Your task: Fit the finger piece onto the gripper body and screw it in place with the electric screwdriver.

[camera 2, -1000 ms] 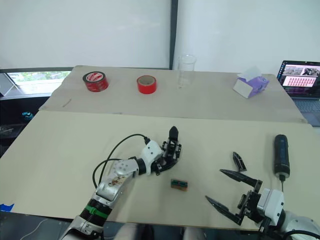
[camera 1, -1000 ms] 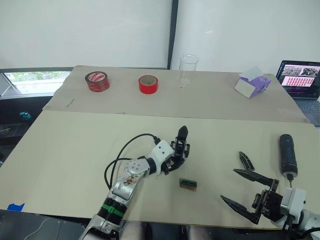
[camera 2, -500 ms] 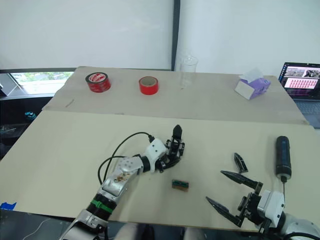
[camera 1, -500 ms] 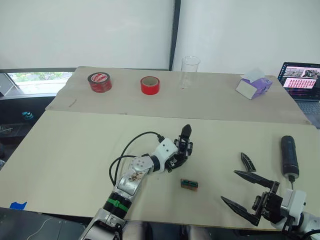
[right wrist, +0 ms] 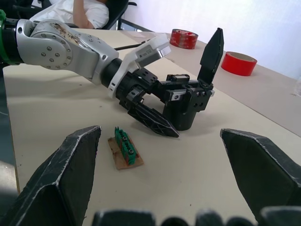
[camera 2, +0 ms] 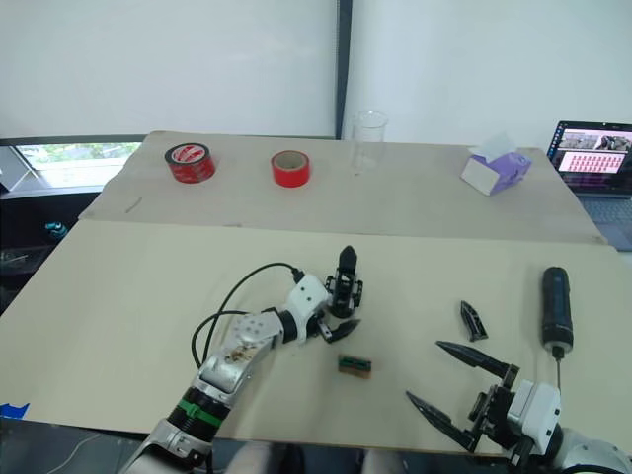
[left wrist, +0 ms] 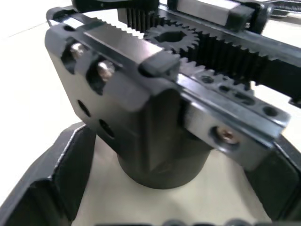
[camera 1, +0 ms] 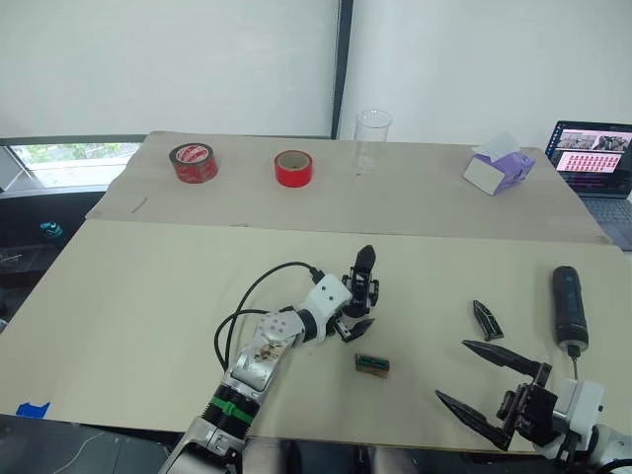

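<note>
The left gripper (camera 1: 354,318) has its fingers spread around the gripper body (right wrist: 186,101), which stands on the table (camera 1: 148,296) near the middle; whether they touch it is hard to tell. The right gripper (camera 1: 484,385) hangs wide open and empty near the front edge. The finger piece (camera 1: 485,318) lies loose just beyond it, with the electric screwdriver (camera 1: 568,306) further right, so the fitting has not begun. The likely next move is for the right gripper to pick up the finger piece and carry it across. A small green block (camera 1: 372,363) lies just beside the gripper body, near that path. Tape rolls (camera 1: 293,168), a glass (camera 1: 372,138) and a laptop (camera 1: 592,163) stand well apart.
</note>
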Controlling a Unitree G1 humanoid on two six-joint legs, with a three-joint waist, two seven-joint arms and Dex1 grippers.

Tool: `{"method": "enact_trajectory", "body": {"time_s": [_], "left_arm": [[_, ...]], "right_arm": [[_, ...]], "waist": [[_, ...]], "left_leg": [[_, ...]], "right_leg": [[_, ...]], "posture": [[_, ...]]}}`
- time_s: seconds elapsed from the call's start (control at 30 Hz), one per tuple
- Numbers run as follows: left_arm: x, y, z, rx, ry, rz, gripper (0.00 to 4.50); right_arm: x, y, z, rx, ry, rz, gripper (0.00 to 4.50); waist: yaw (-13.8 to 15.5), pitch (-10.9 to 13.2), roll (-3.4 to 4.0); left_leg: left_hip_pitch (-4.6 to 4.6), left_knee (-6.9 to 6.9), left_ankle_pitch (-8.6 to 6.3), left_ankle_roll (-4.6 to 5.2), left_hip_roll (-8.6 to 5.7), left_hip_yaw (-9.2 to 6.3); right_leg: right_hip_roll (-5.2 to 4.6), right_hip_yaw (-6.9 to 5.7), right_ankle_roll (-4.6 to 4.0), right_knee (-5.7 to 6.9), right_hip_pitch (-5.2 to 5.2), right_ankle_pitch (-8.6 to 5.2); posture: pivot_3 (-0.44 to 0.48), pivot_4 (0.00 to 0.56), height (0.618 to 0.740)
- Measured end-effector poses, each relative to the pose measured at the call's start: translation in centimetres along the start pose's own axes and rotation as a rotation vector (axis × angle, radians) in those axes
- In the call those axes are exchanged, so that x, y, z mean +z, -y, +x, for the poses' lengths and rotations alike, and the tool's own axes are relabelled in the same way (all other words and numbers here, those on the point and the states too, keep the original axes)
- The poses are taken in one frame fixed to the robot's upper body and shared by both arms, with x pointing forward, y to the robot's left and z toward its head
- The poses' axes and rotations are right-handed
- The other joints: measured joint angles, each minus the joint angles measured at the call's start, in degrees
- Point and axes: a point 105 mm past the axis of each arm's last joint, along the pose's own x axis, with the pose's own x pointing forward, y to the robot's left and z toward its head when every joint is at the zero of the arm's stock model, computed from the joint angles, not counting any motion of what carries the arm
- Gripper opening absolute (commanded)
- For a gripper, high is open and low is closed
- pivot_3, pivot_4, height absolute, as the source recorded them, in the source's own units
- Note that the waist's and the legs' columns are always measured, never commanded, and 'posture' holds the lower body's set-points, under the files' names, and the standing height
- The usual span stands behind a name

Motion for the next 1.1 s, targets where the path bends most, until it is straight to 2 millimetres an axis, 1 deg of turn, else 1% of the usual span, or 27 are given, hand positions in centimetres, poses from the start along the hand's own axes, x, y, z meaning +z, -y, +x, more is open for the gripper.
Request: {"method": "enact_trajectory", "body": {"time_s": [0.1,0.13,0.23,0.3,0.33,0.43,0.5,0.57,0.6,0.63,0.67,0.73,0.77,0.83,0.87,0.93,1.0,1.1], "left_arm": [[-0.5,-1.1,-1.7,-0.026,-0.007,0.009,4.44],[-0.7,-1.8,-2.6,-0.030,-0.016,0.021,4.44],[-1.7,-4.9,-6.2,-0.013,-0.048,0.044,4.44],[-2.1,-6.1,-8.1,-0.029,-0.056,0.049,4.44],[-2.1,-6.3,-8.8,-0.045,-0.049,0.049,4.44],[-1.7,-6.9,-10.8,-0.110,0.006,0.055,4.44],[-1.0,-7.1,-12.1,-0.153,0.061,0.040,4.44],[0.6,-7.1,-13.5,-0.212,0.140,0.036,4.44],[1.1,-7.1,-13.8,-0.224,0.156,0.042,4.44],[1.7,-7.2,-14.0,-0.240,0.169,0.033,4.44],[2.1,-7.3,-14.2,-0.251,0.171,0.026,4.44],[3.5,-7.1,-14.3,-0.284,0.188,0.024,4.44],[4.0,-7.0,-14.2,-0.296,0.198,0.028,4.44],[5.4,-6.4,-14.2,-0.322,0.227,0.033,4.44],[6.2,-5.9,-14.1,-0.338,0.247,0.037,4.44],[7.6,-5.0,-13.9,-0.364,0.285,0.056,4.44],[8.6,-4.1,-13.6,-0.381,0.317,0.073,4.44],[9.3,-3.2,-13.4,-0.395,0.337,0.079,4.44]], "right_arm": [[-0.1,0.1,-0.8,-0.041,-0.023,0.011,4.50],[-0.1,0.2,-1.2,-0.069,-0.032,0.013,4.50],[0.3,0.7,-2.8,-0.173,-0.059,0.023,4.50],[0.7,0.8,-3.6,-0.242,-0.064,0.043,4.50],[0.8,0.7,-3.9,-0.270,-0.067,0.052,4.50],[0.9,0.7,-5.0,-0.383,-0.085,0.073,4.50],[0.5,0.4,-5.4,-0.445,-0.130,0.092,4.50],[-1.0,0.5,-5.9,-0.523,-0.298,0.110,4.50],[-1.3,0.8,-6.0,-0.549,-0.330,0.116,4.50],[-1.3,1.5,-5.6,-0.585,-0.345,0.124,4.50],[-1.0,2.2,-5.0,-0.601,-0.341,0.123,4.50],[0.1,3.8,-3.1,-0.594,-0.348,0.114,4.50],[0.3,4.2,-2.6,-0.586,-0.357,0.113,4.50],[0.3,5.8,-1.3,-0.564,-0.412,0.149,4.50],[0.3,6.6,-0.7,-0.554,-0.447,0.166,4.50],[0.5,8.3,0.3,-0.527,-0.506,0.182,4.50],[0.3,9.8,0.8,-0.506,-0.592,0.212,4.50],[-0.9,11.2,0.9,-0.504,-0.729,0.292,4.50]], "waist": [[-0.3,0.0,0.03],[-0.5,0.0,0.06],[-0.7,-0.1,0.16],[-0.7,-0.1,0.22],[-0.6,-0.1,0.22],[-0.2,-0.1,0.22],[-0.1,-0.1,0.24],[-0.2,-0.1,0.26],[-0.2,-0.1,0.26],[-0.3,0.0,0.27],[-0.4,0.0,0.28],[-1.0,0.0,0.27],[-1.0,0.0,0.27],[-1.2,0.0,0.25],[-1.3,0.0,0.22],[-1.5,0.0,0.22],[-1.5,0.0,0.18],[-1.4,0.1,0.11]], "left_leg": [[0.01,-0.01,-0.05,-0.13,0.08,0.02],[0.01,-0.01,-0.05,-0.18,0.11,0.02],[-0.01,-0.04,-0.06,-0.32,0.19,0.02],[-0.06,-0.04,-0.26,-0.67,0.19,0.04],[-0.09,-0.04,-0.27,-0.68,0.19,0.05],[-0.14,-0.04,-0.32,-0.69,0.17,0.07],[-0.20,-0.04,-0.33,-0.71,0.16,0.08],[-0.22,-0.04,-0.36,-0.78,0.16,0.12],[-0.23,-0.04,-0.37,-0.80,0.16,0.13],[-0.23,-0.03,-0.36,-0.81,0.14,0.13],[-0.22,-0.03,-0.35,-0.82,0.14,0.17],[-0.21,-0.03,-0.34,-0.83,0.09,0.18],[-0.21,-0.03,-0.32,-0.80,0.07,0.18],[-0.27,-0.03,-0.13,-0.47,0.07,0.17],[-0.34,-0.03,-0.05,-0.34,0.07,0.16],[-0.43,-0.02,-0.02,-0.29,0.04,0.15],[-0.44,-0.03,-0.01,-0.30,0.03,0.14],[-0.51,-0.03,0.02,-0.33,0.02,0.09]], "right_leg": [[0.07,0.02,-0.05,0.03,-0.07,-0.02],[0.10,0.03,-0.09,0.06,-0.11,-0.04],[0.14,0.03,-0.18,0.13,-0.24,-0.09],[0.12,0.05,-0.18,0.11,-0.51,-0.10],[0.11,0.05,-0.18,0.10,-0.53,-0.10],[0.02,0.05,-0.17,0.02,-0.61,-0.10],[-0.22,0.03,-0.17,0.03,-0.67,-0.10],[-0.29,0.04,-0.17,0.05,-0.71,-0.10],[-0.31,0.04,-0.17,0.04,-0.71,-0.09],[-0.30,0.05,-0.17,0.07,-0.71,-0.09],[-0.28,0.07,-0.17,0.07,-0.70,-0.08],[-0.14,0.08,-0.17,0.12,-0.63,-0.06],[-0.07,0.08,-0.17,0.12,-0.61,-0.06],[0.12,0.16,-0.24,0.09,-0.52,-0.03],[0.14,0.17,-0.47,0.08,-0.53,0.11],[0.17,0.18,-0.59,0.07,-0.57,0.19],[0.27,0.12,-0.59,0.06,-0.55,0.19],[0.37,0.04,-0.54,0.05,-0.57,0.18]], "posture": [[0.000,0.150,0.740],[0.000,0.150,0.740],[0.000,0.150,0.740],[0.000,0.150,0.740],[0.000,0.150,0.740],[0.000,0.150,0.740],[0.000,0.150,0.740],[0.000,0.150,0.740],[0.000,0.150,0.740],[0.000,0.150,0.740],[0.000,0.150,0.740],[0.000,0.150,0.740],[0.000,0.150,0.740],[0.000,0.150,0.740],[0.000,0.150,0.740],[0.000,0.150,0.740],[0.000,0.150,0.740],[0.000,0.150,0.740]]}}
